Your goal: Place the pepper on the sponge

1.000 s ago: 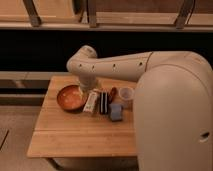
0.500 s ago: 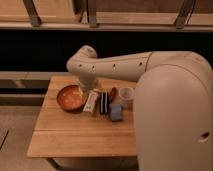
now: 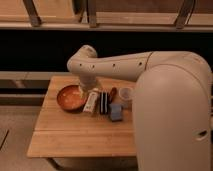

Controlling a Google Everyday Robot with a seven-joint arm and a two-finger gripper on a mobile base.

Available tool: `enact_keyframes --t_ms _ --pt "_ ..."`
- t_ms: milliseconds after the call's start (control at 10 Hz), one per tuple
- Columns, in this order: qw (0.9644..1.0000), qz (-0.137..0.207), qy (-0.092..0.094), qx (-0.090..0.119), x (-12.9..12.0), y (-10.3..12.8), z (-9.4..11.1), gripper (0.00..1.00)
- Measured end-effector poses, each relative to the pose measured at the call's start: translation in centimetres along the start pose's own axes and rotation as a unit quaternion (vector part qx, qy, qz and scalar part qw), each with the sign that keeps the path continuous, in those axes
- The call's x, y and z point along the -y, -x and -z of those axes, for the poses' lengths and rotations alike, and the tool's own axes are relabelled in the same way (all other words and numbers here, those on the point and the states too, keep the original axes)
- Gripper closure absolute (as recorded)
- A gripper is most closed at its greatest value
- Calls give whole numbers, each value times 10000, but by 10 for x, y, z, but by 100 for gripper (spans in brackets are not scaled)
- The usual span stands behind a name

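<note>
The pepper (image 3: 113, 94) is a small dark red-brown piece lying on the wooden table (image 3: 80, 135), between a black striped block and a clear cup. The blue-grey sponge (image 3: 116, 112) lies just in front of it, nearer the table's front. My arm reaches in from the right and bends down over the back of the table. Its gripper (image 3: 86, 90) hangs well above the table between the orange-brown bowl (image 3: 70, 98) and the white-beige carton (image 3: 91, 101), to the left of the pepper and apart from it.
The black striped block (image 3: 104, 102) stands between the carton and the sponge. A clear cup (image 3: 125, 94) sits at the right, close to my large white arm body (image 3: 172, 115). A dark wall with a railing runs behind the table.
</note>
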Motion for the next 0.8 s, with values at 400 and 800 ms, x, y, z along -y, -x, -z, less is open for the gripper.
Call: enact_keyframes --t_ms 400,800 --pt "9969 -144 244 739 77 47 -12 35" --pt "9859 -1301 311 1010 165 34 -38 35"
